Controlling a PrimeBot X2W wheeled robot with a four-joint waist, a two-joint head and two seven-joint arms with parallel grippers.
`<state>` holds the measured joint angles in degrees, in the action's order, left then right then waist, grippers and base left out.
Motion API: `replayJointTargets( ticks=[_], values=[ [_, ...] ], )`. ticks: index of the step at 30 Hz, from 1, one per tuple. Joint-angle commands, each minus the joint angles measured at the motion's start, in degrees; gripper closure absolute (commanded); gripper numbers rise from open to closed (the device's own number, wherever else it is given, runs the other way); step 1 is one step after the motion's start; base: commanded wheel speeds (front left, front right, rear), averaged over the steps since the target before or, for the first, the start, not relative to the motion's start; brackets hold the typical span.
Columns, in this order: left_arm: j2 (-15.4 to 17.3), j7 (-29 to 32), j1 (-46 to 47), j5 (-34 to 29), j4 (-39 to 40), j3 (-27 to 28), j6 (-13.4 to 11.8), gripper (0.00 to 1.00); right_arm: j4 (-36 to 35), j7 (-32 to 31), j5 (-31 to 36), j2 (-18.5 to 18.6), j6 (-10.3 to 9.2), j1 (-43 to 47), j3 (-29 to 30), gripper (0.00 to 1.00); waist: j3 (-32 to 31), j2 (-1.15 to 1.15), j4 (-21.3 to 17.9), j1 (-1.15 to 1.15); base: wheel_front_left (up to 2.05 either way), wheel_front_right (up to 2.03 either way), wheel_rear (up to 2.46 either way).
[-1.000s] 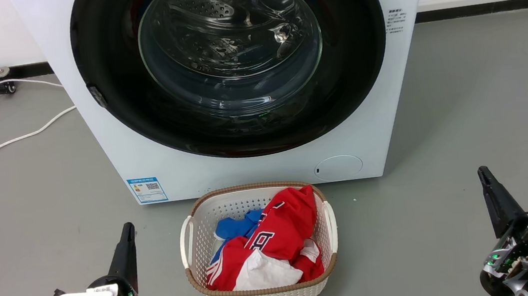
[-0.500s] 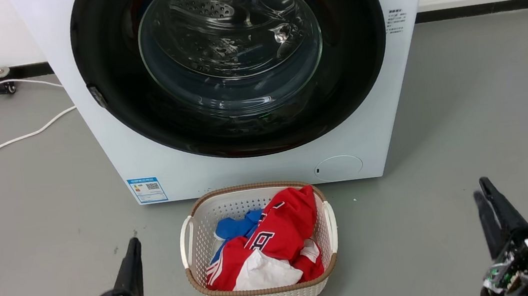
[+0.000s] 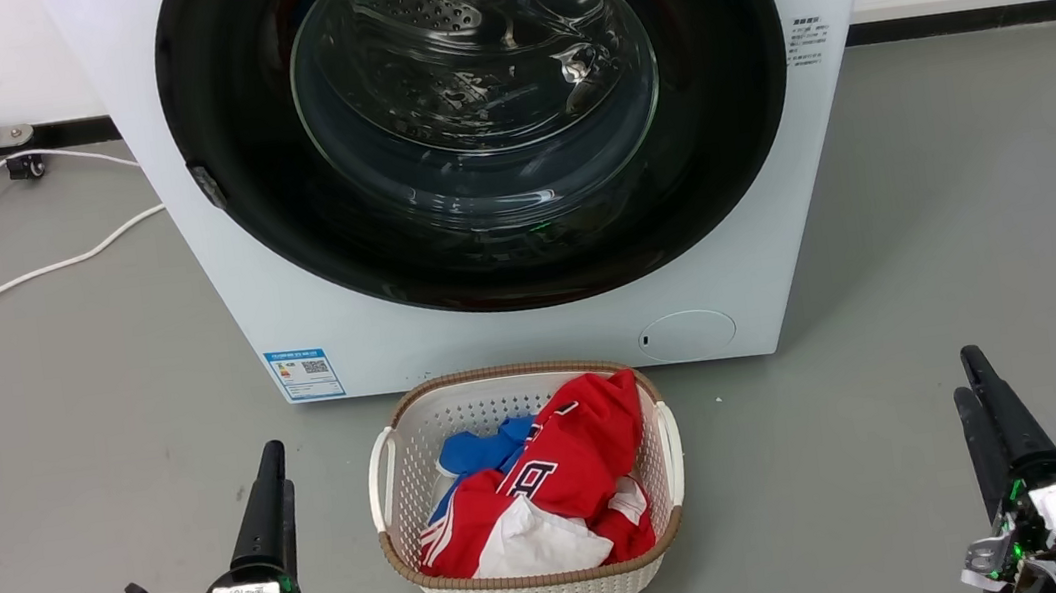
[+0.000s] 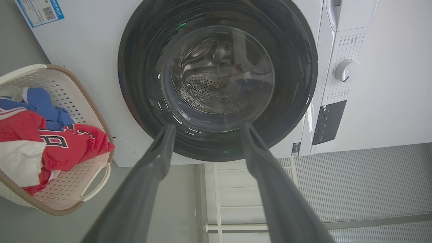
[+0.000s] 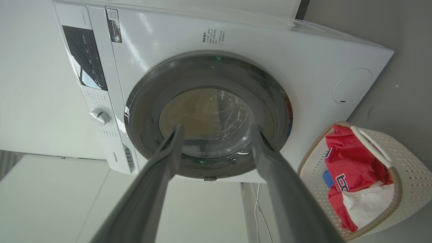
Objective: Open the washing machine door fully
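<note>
The washing machine [image 3: 534, 341] is a white box in front of me on the floor. Its washing machine door [image 3: 727, 111], a glossy black ring around a clear glass bowl, lies flush against the front, with a small grey catch [image 3: 207, 185] on its left rim. My left gripper [image 3: 275, 469] is low at the left and my right gripper [image 3: 967, 374] low at the right, both well short of the machine. The left gripper [image 4: 206, 125] is open and empty, framing the door [image 4: 217, 77]. The right gripper [image 5: 217, 127] is likewise open before the door [image 5: 207, 114].
A white laundry basket [image 3: 512, 374] with red, blue and white clothes stands on the grey floor right in front of the machine, between my grippers. White cables [image 3: 31, 272] trail on the floor at the left. A wall runs behind the machine.
The whole picture has slid a little to the right, so the camera moved. Both grippers dipped lower, then rose slightly. The right gripper's two fingers now show apart. The door has not moved.
</note>
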<state>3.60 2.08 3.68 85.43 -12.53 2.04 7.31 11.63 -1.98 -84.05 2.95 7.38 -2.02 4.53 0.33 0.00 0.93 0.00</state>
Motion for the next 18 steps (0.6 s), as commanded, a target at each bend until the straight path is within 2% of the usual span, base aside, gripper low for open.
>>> replayJointTargets(
  ticks=[1, 18],
  values=[
    [0.5, -0.6, 0.7, -2.1, 1.6, -0.2, 0.1, 0.00, -1.6, 0.6, 2.7, 0.1, 0.04, -0.5, -0.3, 0.00, 0.0, 0.00, 0.1, 0.00, 0.00, 0.00, 0.00],
    [2.0, -4.5, 0.4, -26.5, 5.2, -2.1, 0.1, 0.00, -5.9, 3.5, 31.1, 0.1, 0.06, 0.8, -0.7, 0.00, 0.2, 0.00, 0.8, 0.00, 0.00, 0.00, 0.00]
  ],
)
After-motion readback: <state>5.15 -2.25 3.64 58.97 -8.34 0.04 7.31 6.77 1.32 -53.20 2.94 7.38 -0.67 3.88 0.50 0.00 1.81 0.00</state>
